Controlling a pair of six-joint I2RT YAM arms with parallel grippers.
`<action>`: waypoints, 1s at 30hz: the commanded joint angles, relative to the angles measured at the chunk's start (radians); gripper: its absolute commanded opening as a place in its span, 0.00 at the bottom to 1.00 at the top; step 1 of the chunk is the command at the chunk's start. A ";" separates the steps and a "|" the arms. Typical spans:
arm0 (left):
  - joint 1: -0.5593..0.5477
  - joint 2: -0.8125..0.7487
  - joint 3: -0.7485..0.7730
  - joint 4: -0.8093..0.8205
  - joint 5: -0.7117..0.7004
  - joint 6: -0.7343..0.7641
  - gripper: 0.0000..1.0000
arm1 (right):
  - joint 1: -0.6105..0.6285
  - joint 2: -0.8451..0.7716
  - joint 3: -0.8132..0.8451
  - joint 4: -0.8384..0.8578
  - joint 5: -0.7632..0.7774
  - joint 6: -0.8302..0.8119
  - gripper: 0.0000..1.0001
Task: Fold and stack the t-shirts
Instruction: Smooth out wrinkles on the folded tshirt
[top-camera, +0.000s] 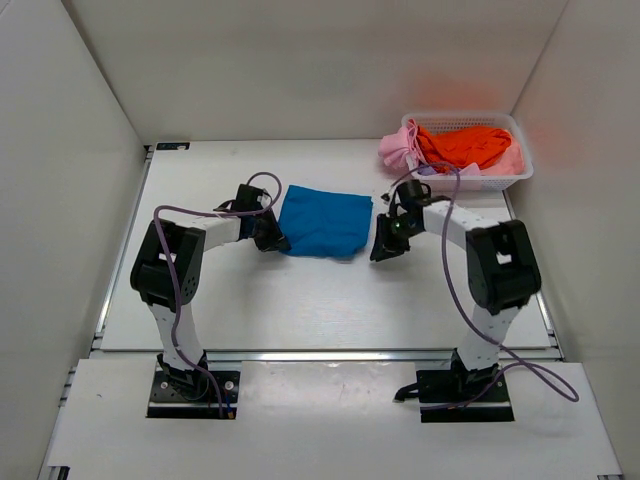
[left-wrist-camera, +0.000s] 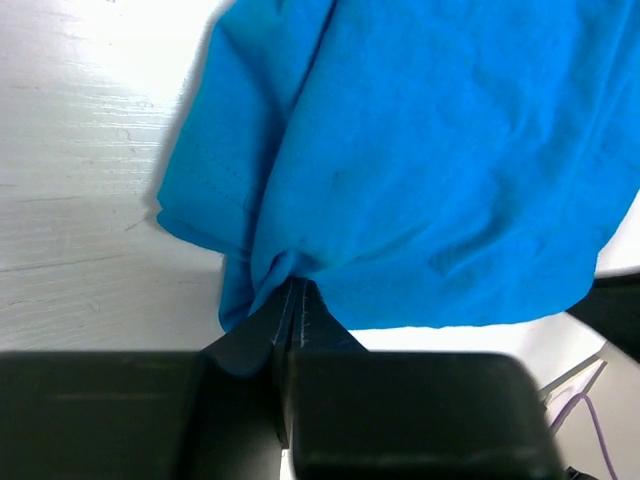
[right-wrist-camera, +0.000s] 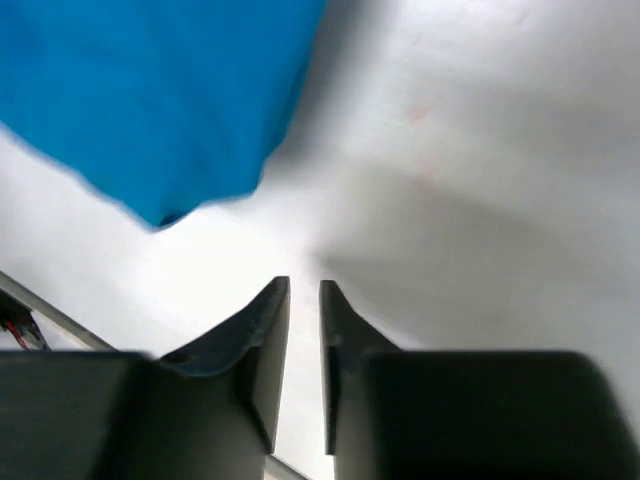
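A bright blue t-shirt (top-camera: 325, 222) lies folded into a rough rectangle on the white table, between my two grippers. My left gripper (top-camera: 272, 240) is at its left near corner, shut on a pinch of the blue cloth (left-wrist-camera: 430, 170), which bunches at the fingertips (left-wrist-camera: 293, 285). My right gripper (top-camera: 383, 250) is just off the shirt's right near corner, low over bare table, with its jaws a narrow gap apart and nothing between them (right-wrist-camera: 304, 290). The shirt's corner (right-wrist-camera: 150, 90) shows at the upper left of the right wrist view. An orange shirt (top-camera: 465, 145) and a pink shirt (top-camera: 397, 148) lie in the basket.
A white plastic mesh basket (top-camera: 522, 168) stands at the back right corner, with the pink cloth hanging over its left rim. White walls enclose the table on the left, back and right. A purple cable loops over each arm.
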 joint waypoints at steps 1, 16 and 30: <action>0.012 -0.045 -0.019 -0.025 -0.025 0.011 0.11 | 0.027 -0.170 -0.166 0.311 -0.025 0.069 0.15; 0.002 -0.050 -0.048 -0.004 -0.015 -0.005 0.21 | 0.106 -0.161 -0.383 0.824 0.125 0.158 0.31; 0.009 -0.036 -0.063 0.022 -0.005 -0.014 0.20 | 0.110 -0.051 -0.340 0.886 0.003 0.155 0.13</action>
